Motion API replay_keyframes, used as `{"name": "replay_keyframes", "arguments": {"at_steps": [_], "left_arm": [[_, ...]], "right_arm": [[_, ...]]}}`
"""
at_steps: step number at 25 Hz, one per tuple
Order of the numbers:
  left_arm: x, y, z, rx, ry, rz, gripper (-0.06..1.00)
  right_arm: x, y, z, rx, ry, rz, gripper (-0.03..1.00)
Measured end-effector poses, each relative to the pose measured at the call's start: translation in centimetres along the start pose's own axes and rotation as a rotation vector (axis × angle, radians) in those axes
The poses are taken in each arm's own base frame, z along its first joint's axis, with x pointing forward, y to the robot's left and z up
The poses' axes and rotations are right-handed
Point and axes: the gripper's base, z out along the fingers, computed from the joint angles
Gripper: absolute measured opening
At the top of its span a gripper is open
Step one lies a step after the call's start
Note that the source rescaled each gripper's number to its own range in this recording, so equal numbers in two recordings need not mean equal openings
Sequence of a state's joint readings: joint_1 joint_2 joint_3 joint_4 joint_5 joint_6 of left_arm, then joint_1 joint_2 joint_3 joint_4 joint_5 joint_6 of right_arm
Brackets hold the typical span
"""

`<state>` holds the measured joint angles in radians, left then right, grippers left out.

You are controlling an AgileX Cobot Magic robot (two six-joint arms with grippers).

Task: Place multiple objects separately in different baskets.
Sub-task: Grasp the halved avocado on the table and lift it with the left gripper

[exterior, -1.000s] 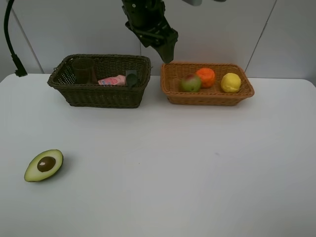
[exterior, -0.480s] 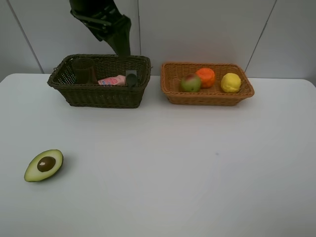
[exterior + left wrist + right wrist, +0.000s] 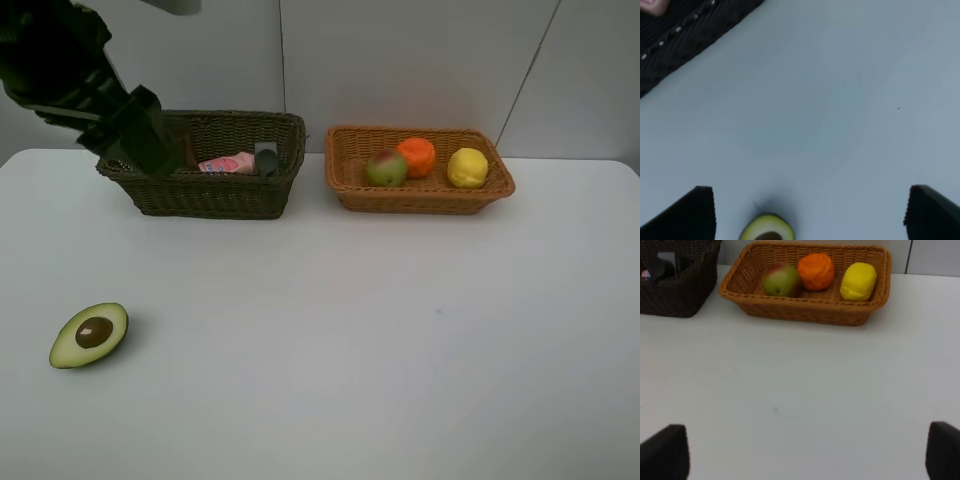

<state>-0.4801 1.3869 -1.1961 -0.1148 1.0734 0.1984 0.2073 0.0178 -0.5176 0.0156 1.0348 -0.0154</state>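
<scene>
The halved avocado (image 3: pixel 90 335) lies cut side up on the white table at the front left; its top edge shows in the left wrist view (image 3: pixel 767 229). My left gripper (image 3: pixel 150 150) hangs open and empty over the bare table in front of the dark basket (image 3: pixel 210 195), its jaws (image 3: pixel 812 212) wide apart. The small pink bottle (image 3: pixel 228 163) and black pump bottle (image 3: pixel 266 160) lie in that basket. The arm hides the mauve cup; I cannot make out the marker. The orange-tan basket (image 3: pixel 420 198) holds the pear-like fruit (image 3: pixel 386 168), orange (image 3: pixel 417 156) and lemon (image 3: pixel 467 167). My right gripper (image 3: pixel 805 452) is open and empty, out of the high view.
The two baskets stand side by side at the back of the table (image 3: pixel 350 330), near the wall. The right wrist view shows the orange-tan basket (image 3: pixel 805 310) with its three fruits and a corner of the dark basket (image 3: pixel 675 300).
My left arm has swung left and down, from beside the orange-tan basket to over the bare table in front of the dark basket. The objects have not moved.
</scene>
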Motion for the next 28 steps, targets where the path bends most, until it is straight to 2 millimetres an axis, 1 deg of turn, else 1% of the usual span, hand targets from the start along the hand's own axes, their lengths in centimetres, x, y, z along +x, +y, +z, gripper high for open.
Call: {"name": "replay_keyframes", "arguments": {"at_steps": [3, 7, 15, 17, 20, 25, 28], "left_arm": [[0.9, -0.2, -0.5, 0.0, -0.005, -0.045, 1.0], [1.2, -0.3, -1.3, -0.001, -0.021, -0.095, 1.0], [1.6, -0.3, -1.0, 0.0, 0.009, -0.168, 1.0], [2.2, -0.3, -0.4, 0.001, 0.037, -0.191, 1.0], [3.8, -0.4, 1.5, 0.0, 0.102, -0.205, 1.0], [6.3, -0.1, 4.8, -0.035, 0.121, -0.27, 1.0], [7.6, 0.3, 6.2, -0.089, 0.117, -0.312, 1.0]], "right_arm": [[0.0, 0.0, 0.0, 0.0, 0.0, 0.0, 1.0], [0.0, 0.0, 0.0, 0.0, 0.0, 0.0, 1.0], [0.0, 0.0, 0.0, 0.0, 0.0, 0.0, 1.0], [0.0, 0.0, 0.0, 0.0, 0.0, 0.0, 1.0], [0.0, 0.0, 0.0, 0.0, 0.0, 0.0, 1.0], [0.0, 0.0, 0.0, 0.0, 0.0, 0.0, 1.0], [0.0, 0.0, 0.0, 0.0, 0.0, 0.0, 1.0]]}}
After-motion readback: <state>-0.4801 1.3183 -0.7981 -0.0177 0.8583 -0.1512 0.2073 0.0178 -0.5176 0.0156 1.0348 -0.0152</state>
